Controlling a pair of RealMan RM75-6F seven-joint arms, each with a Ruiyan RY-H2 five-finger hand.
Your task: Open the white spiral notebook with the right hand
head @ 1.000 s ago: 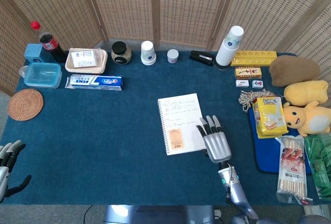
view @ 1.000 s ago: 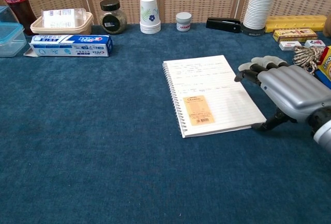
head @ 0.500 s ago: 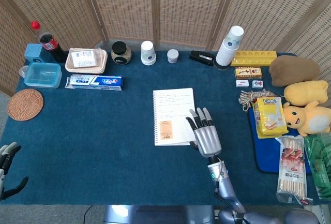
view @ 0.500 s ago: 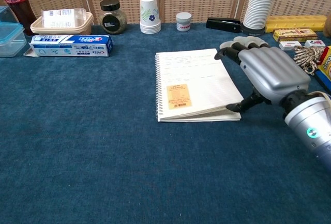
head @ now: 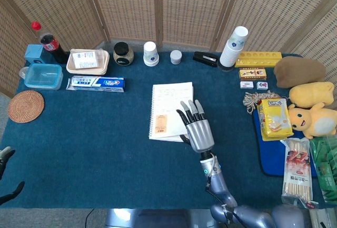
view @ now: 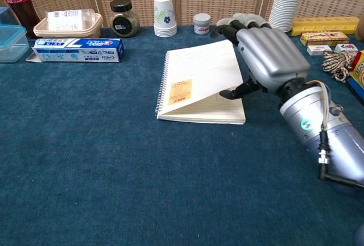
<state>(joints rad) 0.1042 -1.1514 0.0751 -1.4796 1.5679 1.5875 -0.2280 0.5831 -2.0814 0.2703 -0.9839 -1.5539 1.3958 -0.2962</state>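
The white spiral notebook (head: 167, 109) lies mid-table with its spiral on the left and an orange label on the cover. In the chest view the notebook's (view: 196, 81) cover is lifted at its right edge, tilted up over the lined pages. My right hand (head: 196, 130) is at that free edge. The chest view shows the right hand (view: 261, 58) with its thumb under the raised cover and its fingers spread open past the edge, not pinching the cover. Only the tips of my left hand (head: 4, 154) show at the bottom left corner, spread apart and holding nothing.
A toothpaste box (head: 96, 83), a jar (head: 123, 53), a paper cup (head: 151, 53) and a black stapler (head: 204, 58) line the far side. A cup stack (head: 233, 46) stands at the back right. Snack packets and plush toys (head: 310, 107) crowd the right edge.
The right hand moved left and away from me, sliding the notebook left and raising its cover from flat to tilted. The left hand moved further out of the frame.
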